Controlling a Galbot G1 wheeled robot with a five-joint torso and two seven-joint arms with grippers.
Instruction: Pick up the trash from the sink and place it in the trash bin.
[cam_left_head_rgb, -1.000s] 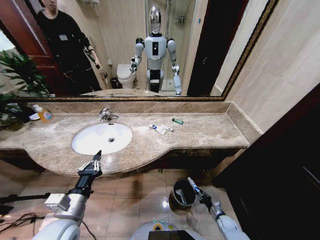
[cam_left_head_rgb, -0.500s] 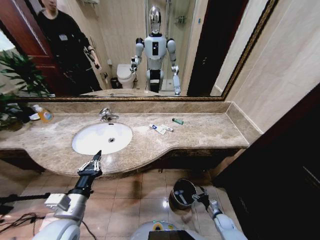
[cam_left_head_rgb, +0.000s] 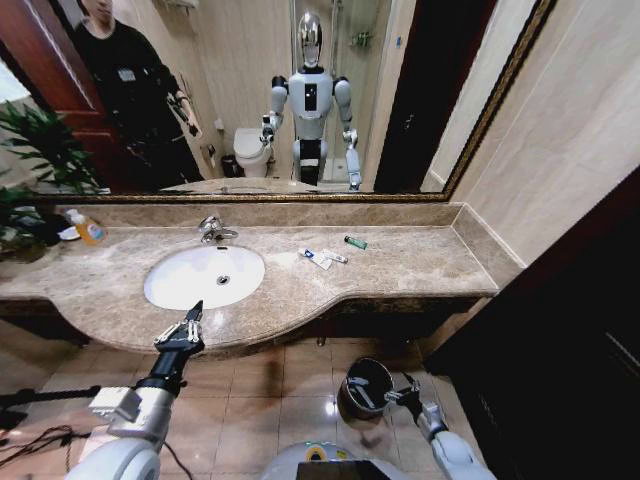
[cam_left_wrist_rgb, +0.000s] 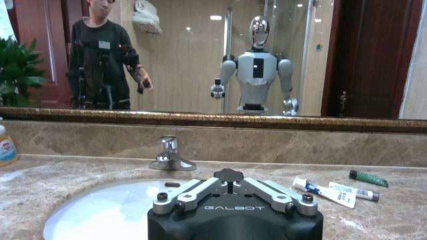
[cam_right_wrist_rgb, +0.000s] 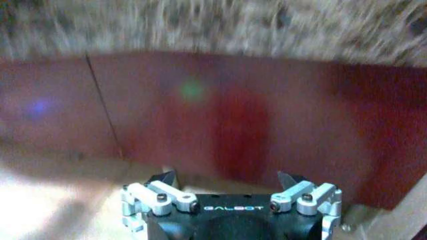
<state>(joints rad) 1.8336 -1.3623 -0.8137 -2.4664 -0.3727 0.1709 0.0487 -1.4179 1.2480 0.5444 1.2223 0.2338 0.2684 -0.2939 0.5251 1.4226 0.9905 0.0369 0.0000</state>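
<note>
Two small white-and-blue tubes (cam_left_head_rgb: 322, 258) (cam_left_wrist_rgb: 325, 190) and a dark green tube (cam_left_head_rgb: 355, 242) (cam_left_wrist_rgb: 367, 178), the trash, lie on the marble counter right of the sink (cam_left_head_rgb: 190, 285) (cam_left_wrist_rgb: 93, 215). The basin looks bare. My left gripper (cam_left_head_rgb: 196, 310) (cam_left_wrist_rgb: 230, 174) hovers shut at the counter's front edge, in front of the sink. Down on the floor stands the black trash bin (cam_left_head_rgb: 352, 400). Beside its right rim my right gripper (cam_left_head_rgb: 398, 395) (cam_right_wrist_rgb: 227, 176) is open with nothing between its fingers. Something pale shows inside the bin.
A chrome faucet (cam_left_head_rgb: 212, 230) (cam_left_wrist_rgb: 170, 156) stands behind the basin. An orange soap bottle (cam_left_head_rgb: 88, 230) and a plant (cam_left_head_rgb: 30, 160) sit at the counter's left end. A dark wooden cabinet (cam_left_head_rgb: 560, 340) stands at the right. The mirror reflects me and a person.
My right gripper held a white-and-blue tube above the bin a second ago. It has risen a little beside the rim and opened, and the tube is gone from its fingers. The left arm has not moved.
</note>
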